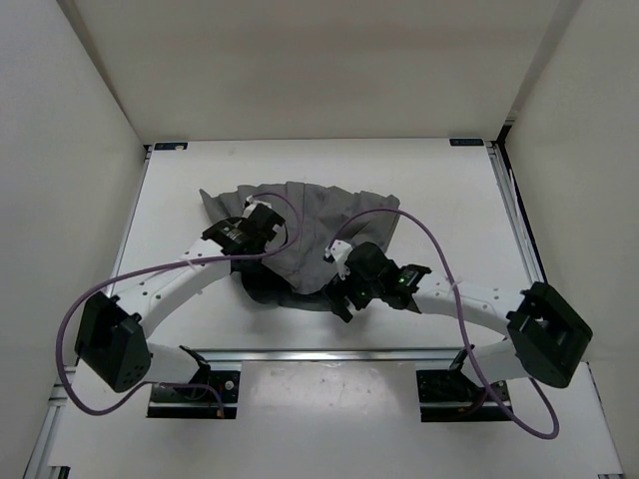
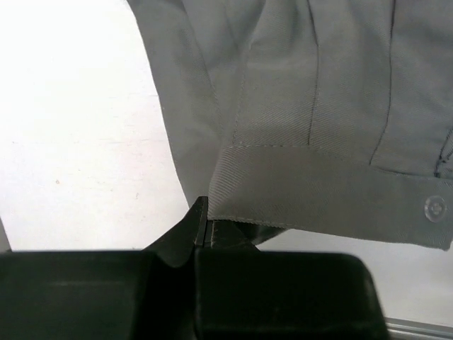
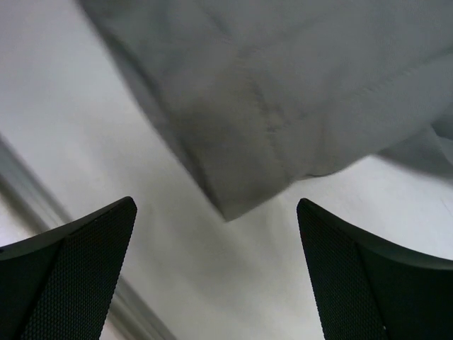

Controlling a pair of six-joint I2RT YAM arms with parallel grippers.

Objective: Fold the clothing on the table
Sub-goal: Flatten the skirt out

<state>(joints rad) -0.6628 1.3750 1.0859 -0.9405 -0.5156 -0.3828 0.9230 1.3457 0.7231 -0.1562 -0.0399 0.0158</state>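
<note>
While two robot arms reach in from the near edge, the clothing (image 1: 329, 220), a grey pleated skirt-like garment, lies crumpled at the ctr of the white counter (image 1: 449, 200). It is spread toward the far side w/ pleats fanning out and a darker fold bunched at its near edge. Left claw (image 1: 262, 216) sits over the garment's left part, clenched tight. Its wrist view shows the black fingertips (image 2: 200, 221) pressed together right at the corner of the plain band (image 2: 318, 195), touching it, tho whether any fabric is pinched btwn them can't be told. Clear button (image 2: 434, 207) shows at the band's right end; pleat lines run up from the band. Right claw (image 1: 339, 277) hovers at the garment's near edge, right of ctr, released, jaws spread wide. Its wrist view shows the two textured fingers (image 3: 78, 269) well apart, w/ a hemmed corner (image 3: 233, 184) of the cloth lying on the counter beyond them, touching neither. Metal rail (image 1: 329, 353) runs along the near side by the arm bases. Purple cables (image 1: 394, 211) loop from each arm, the right one arcing over the garment. White walls (image 1: 70, 150) close in left, right and far.
</note>
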